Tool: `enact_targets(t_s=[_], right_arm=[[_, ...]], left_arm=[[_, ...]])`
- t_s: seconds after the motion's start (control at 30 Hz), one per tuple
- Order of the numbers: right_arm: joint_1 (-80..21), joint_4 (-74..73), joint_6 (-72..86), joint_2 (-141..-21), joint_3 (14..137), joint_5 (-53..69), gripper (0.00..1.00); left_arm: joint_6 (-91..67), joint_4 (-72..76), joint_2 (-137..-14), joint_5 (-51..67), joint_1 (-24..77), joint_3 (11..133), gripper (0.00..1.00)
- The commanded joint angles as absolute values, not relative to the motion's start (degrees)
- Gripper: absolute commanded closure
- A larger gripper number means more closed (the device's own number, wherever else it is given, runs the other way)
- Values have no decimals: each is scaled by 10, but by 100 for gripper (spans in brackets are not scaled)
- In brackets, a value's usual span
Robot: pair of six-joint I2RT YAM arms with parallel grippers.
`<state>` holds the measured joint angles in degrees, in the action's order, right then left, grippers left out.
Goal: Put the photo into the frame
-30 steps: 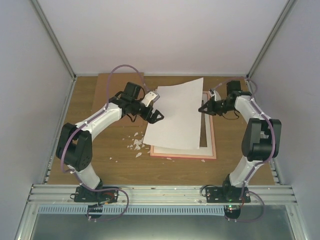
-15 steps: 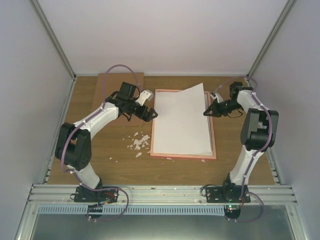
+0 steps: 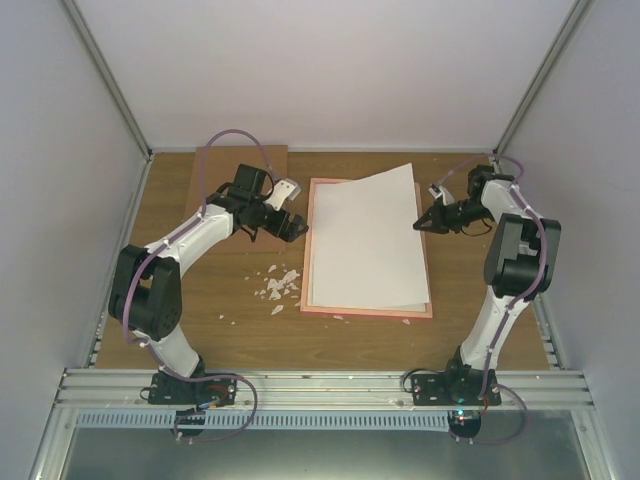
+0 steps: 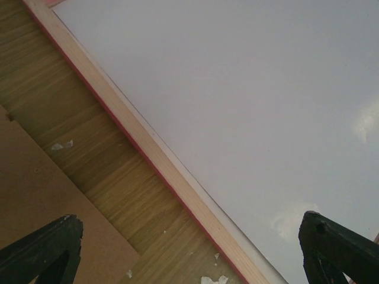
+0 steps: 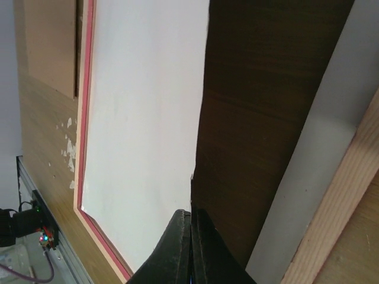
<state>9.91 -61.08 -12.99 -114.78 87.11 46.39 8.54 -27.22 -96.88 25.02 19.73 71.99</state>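
The photo [image 3: 365, 240] shows me only its blank white back. It lies on the frame [image 3: 365, 312], which is flat at the middle of the surface [image 3: 350, 345]. The sheet sits slightly askew: its far right corner juts past the frame's far rim, while its left and near edges stay just inside the pink rim.

My right hand [image 3: 418, 226] is clenched at the photo's right edge, and in the wrist view that edge runs straight into the closed tips, so I take it as pinched there. My left hand [image 3: 296, 226] is released, fingers [image 4: 41, 248] spread wide, just beside the frame's left rim and apart from it.

There is open room between the frame and my bases. To the right a fairly wide strip remains, and my right arm covers only part of it. On the left, the brown board [image 3: 225, 170] lies under my left arm, touching nothing of the frame. White scraps [image 3: 275, 285] litter the wood near the frame's near left corner.
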Motion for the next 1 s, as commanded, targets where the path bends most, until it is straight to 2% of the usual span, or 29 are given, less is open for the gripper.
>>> enact_targets(t_s=[0.0,0.37,0.97], right_arm=[[100,-587,-106,-1161,870,505,100],[100,-541,-64,-1167,835,532,99],[94,-550,-64,-1149,805,528,98]], left_arm=[[84,-255,-963,239,189,722,1],[83,-255,-969,237,184,721,1],[78,-250,-972,245,178,715,1]])
